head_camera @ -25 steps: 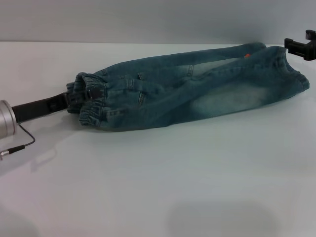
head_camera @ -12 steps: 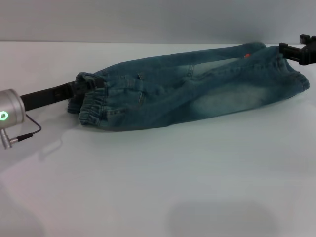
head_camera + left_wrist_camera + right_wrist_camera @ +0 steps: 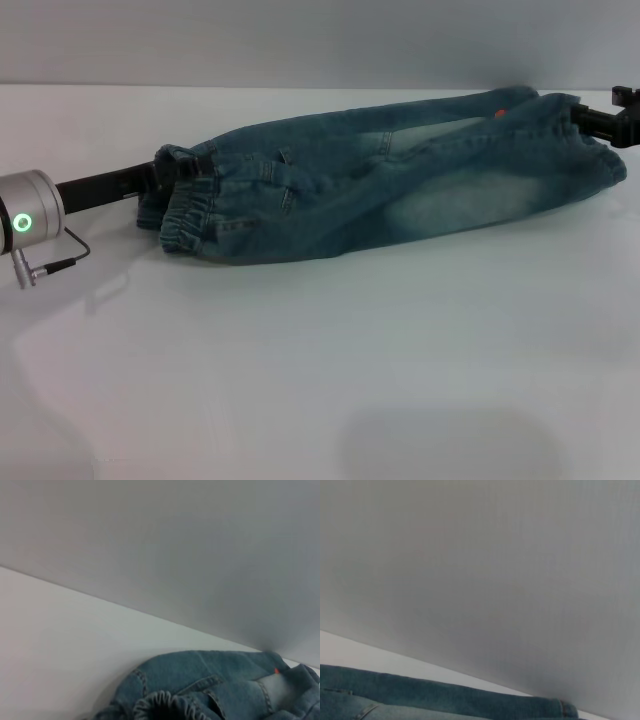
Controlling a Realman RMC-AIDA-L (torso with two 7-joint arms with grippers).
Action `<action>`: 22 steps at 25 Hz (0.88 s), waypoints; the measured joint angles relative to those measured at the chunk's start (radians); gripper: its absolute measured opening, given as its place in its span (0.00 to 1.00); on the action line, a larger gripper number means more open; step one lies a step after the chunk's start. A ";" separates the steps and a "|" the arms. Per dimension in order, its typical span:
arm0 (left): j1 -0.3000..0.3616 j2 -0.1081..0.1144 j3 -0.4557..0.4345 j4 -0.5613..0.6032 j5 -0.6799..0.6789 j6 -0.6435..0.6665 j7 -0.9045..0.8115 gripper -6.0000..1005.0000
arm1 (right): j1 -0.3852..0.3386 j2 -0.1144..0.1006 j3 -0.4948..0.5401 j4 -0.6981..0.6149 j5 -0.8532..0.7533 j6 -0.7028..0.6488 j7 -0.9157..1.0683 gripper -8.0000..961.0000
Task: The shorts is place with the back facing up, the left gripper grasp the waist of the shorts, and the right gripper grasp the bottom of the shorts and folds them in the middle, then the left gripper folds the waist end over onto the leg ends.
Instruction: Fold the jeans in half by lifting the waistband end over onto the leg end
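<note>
The denim shorts point(image 3: 400, 190) lie on the white table point(image 3: 320, 350), folded lengthwise into one long strip. The ruffled waist point(image 3: 190, 215) points to the left and the leg ends point(image 3: 590, 160) to the right, with an orange patch point(image 3: 500, 113) near the far hem. My left gripper point(image 3: 185, 172) reaches in from the left on its black arm, its tip lying against the waist's upper fold. My right gripper point(image 3: 585, 118) touches the far corner of the leg ends at the right edge. In the left wrist view the waist point(image 3: 165, 705) sits very close. The right wrist view shows a strip of the shorts point(image 3: 445, 700).
The left arm's silver cuff point(image 3: 25, 215), with a green light and a thin cable point(image 3: 60, 262), hangs low over the table at the left. A grey wall point(image 3: 320, 40) runs behind the table's far edge.
The left gripper slid from beside the waist's lower part onto its upper fold. The right gripper came down from above the table to the leg ends' far corner.
</note>
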 joint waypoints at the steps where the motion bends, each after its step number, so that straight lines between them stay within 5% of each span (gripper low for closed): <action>1: -0.002 0.000 0.000 0.000 0.000 -0.006 0.000 0.72 | 0.000 0.000 0.000 0.000 0.000 0.000 0.000 0.68; 18: -0.018 0.003 0.052 0.003 0.005 -0.016 -0.003 0.66 | 0.003 -0.009 0.010 0.003 0.000 0.009 -0.012 0.68; 22: -0.030 0.001 0.072 0.002 0.005 -0.034 0.001 0.57 | 0.005 -0.009 0.011 0.007 0.000 0.011 -0.012 0.68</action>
